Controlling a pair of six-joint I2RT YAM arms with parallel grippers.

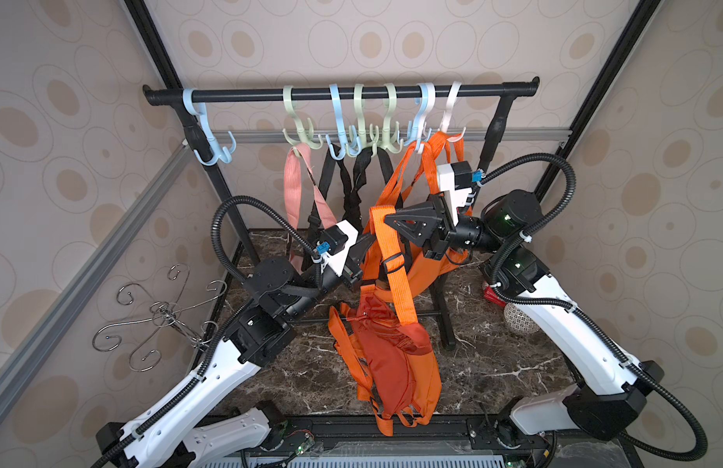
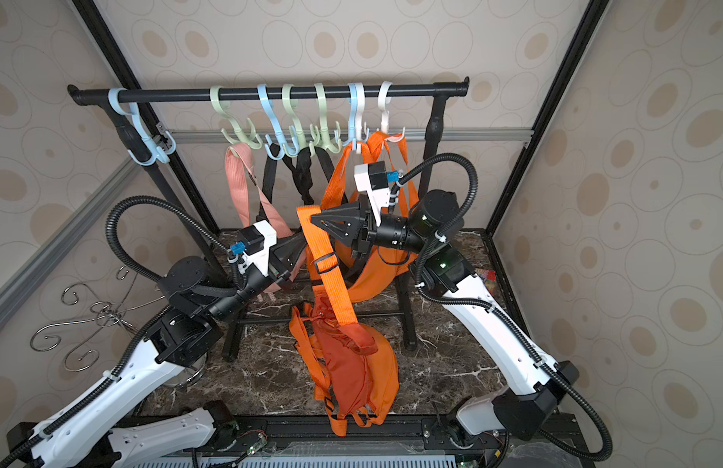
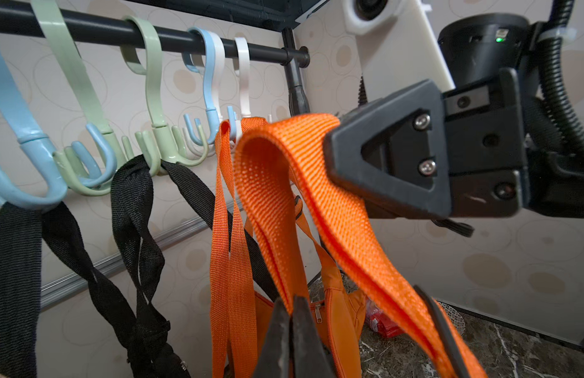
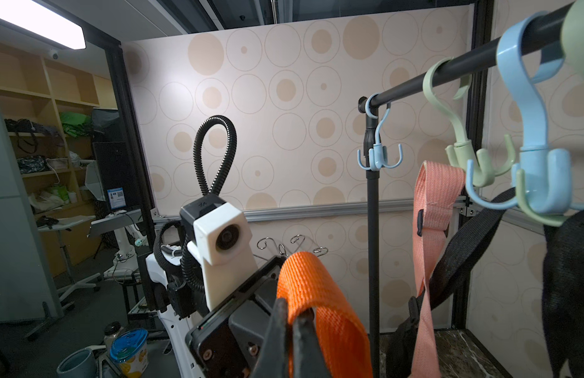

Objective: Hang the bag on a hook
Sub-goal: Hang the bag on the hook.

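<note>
A: Hanging by its strap [image 1: 398,291], where is the orange bag [image 1: 388,356] found?
B: Over the tabletop [image 1: 493,364], at its middle, toward the front edge. The strap is pinched low by the left gripper [image 3: 290,304], jaws together on it.
A: And the right gripper [image 4: 293,311]?
B: It is clamped on the strap's top fold, held below the hooks [image 1: 301,133] on the rail [image 1: 246,96] along the back edge, not touching them.

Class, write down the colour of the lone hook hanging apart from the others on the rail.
Light blue; the hook shows best in a top view.
</note>
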